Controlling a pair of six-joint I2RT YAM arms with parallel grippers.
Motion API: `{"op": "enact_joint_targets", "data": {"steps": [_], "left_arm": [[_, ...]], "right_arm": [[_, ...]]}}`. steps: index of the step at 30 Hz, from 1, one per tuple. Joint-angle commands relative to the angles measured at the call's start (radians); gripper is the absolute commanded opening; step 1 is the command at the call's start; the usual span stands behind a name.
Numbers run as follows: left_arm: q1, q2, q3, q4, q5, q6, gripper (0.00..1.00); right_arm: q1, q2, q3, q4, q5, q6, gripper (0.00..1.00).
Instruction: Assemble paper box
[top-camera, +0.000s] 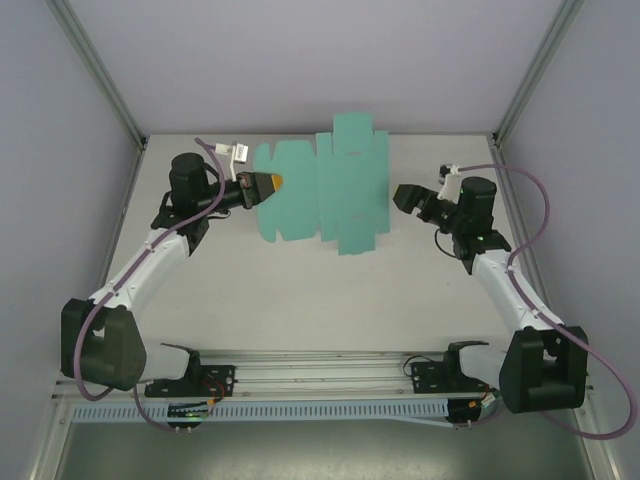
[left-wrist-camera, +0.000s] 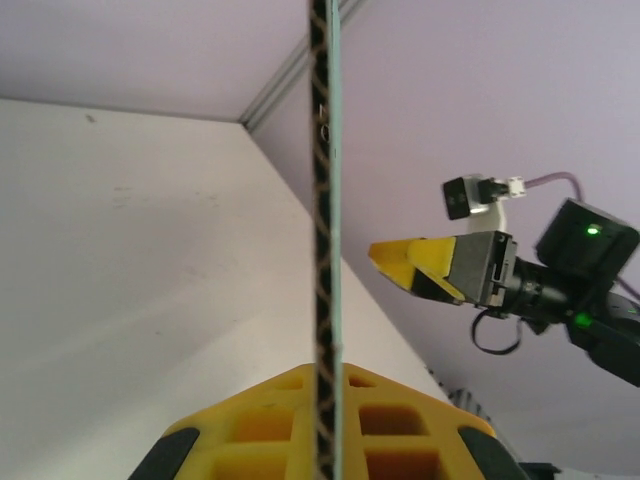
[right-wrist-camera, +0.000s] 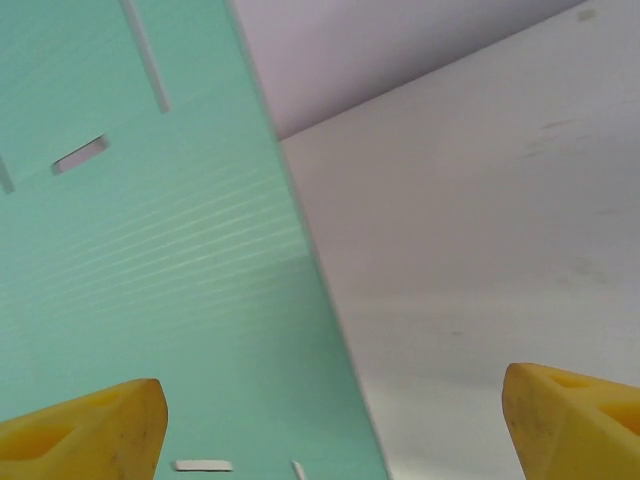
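Observation:
The paper box (top-camera: 330, 190) is a flat teal die-cut sheet with flaps and slots, held at the back middle of the table. My left gripper (top-camera: 268, 184) is shut on its left edge. In the left wrist view the sheet (left-wrist-camera: 325, 200) runs edge-on between the yellow fingers of that gripper (left-wrist-camera: 327, 372). My right gripper (top-camera: 400, 197) stands open just right of the sheet's right edge, holding nothing. In the right wrist view the sheet (right-wrist-camera: 150, 280) covers the left half, and its edge runs between the spread fingertips of the right gripper (right-wrist-camera: 330, 400). The right gripper (left-wrist-camera: 415, 268) also faces the left wrist camera.
The white table (top-camera: 300, 290) is closed in by pale walls with metal corner posts (top-camera: 100, 75). A rail (top-camera: 320, 362) with the arm bases runs along the near edge.

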Motion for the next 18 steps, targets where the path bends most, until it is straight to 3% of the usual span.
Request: {"op": "enact_joint_targets", "data": {"steps": [1,6,14,18], "left_arm": [[0.01,-0.052,-0.026,0.162,0.112,-0.08,0.0],[0.011,-0.115,-0.041,0.159,0.129,-0.071,0.0],[0.011,-0.187,-0.091,0.125,0.051,-0.034,0.0],[0.012,-0.18,-0.093,0.123,0.04,-0.032,0.0]], "right_arm": [[-0.003,0.027,-0.006,0.135,-0.229,0.036,0.86],[-0.004,0.08,-0.008,0.255,-0.346,0.091,0.7],[-0.001,0.094,-0.018,0.306,-0.413,0.108,0.28],[0.007,0.073,-0.028,0.313,-0.431,0.093,0.18]]}}
